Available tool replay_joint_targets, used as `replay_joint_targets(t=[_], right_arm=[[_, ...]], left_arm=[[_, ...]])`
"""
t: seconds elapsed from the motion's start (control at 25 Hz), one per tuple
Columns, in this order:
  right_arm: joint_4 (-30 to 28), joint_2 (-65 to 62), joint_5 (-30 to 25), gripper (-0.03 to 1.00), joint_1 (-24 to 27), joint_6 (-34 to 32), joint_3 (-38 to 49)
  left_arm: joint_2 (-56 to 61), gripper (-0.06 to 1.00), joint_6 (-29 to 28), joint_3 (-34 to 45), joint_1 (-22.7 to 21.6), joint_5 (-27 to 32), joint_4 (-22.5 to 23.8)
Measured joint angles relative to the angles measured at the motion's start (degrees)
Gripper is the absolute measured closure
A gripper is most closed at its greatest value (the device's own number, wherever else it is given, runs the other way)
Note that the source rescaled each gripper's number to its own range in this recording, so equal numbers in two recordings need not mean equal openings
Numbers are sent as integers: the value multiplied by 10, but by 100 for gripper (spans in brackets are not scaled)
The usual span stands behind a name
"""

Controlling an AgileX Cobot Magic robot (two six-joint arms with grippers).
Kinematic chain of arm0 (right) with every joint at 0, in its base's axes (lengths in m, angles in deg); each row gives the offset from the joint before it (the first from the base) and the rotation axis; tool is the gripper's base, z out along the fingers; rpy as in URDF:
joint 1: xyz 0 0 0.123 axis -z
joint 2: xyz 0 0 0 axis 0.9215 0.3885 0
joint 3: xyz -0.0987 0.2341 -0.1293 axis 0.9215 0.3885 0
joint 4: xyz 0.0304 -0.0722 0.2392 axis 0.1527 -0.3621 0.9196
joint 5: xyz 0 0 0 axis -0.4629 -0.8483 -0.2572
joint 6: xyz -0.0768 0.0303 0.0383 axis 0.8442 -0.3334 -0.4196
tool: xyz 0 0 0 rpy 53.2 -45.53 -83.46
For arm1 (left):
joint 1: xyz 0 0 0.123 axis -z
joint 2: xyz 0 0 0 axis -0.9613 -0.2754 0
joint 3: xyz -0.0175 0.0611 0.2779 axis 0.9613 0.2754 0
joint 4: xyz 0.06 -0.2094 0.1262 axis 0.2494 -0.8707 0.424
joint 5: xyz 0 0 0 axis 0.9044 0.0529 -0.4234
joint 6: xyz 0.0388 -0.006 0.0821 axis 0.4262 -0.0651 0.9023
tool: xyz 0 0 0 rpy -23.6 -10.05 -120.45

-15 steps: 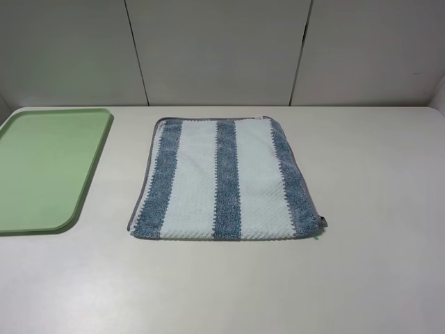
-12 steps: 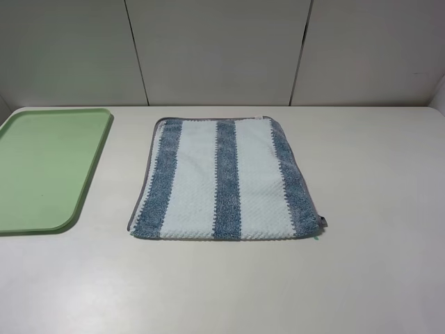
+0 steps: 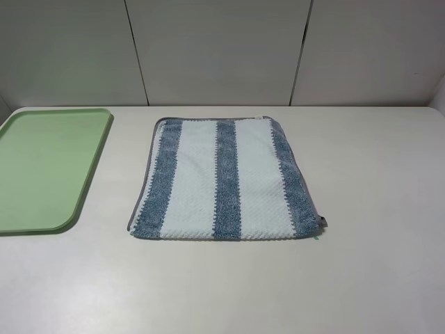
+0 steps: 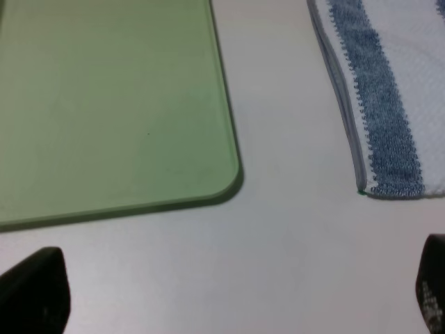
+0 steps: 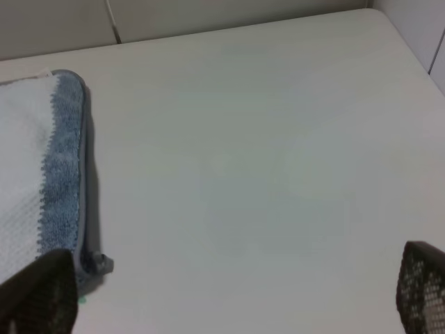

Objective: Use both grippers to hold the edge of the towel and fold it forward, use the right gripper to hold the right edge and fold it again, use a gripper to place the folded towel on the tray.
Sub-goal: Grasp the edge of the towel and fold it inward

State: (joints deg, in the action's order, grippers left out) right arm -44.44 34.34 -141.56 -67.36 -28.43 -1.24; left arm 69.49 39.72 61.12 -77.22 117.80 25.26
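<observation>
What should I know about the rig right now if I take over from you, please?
Left gripper: open, empty, well above the table near the tray corner.
Right gripper: open, empty, beside the right edge of the towel.
Towel: flat on the table, right of the tray, not touching it.
Done: nothing gripped yet.
Left: the folds, then placing the towel on the tray.

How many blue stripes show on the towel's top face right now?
3 on the towel: a left stripe by the hem, a middle stripe, and a right stripe. Any underneath are hidden.
</observation>
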Motion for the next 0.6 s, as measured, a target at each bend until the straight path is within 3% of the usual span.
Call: replay_joint_targets(t=[0.6], right_arm=[[0, 13, 3, -3, 0, -1, -24]], left_arm=[[0, -5, 0, -21, 0, -12, 0]])
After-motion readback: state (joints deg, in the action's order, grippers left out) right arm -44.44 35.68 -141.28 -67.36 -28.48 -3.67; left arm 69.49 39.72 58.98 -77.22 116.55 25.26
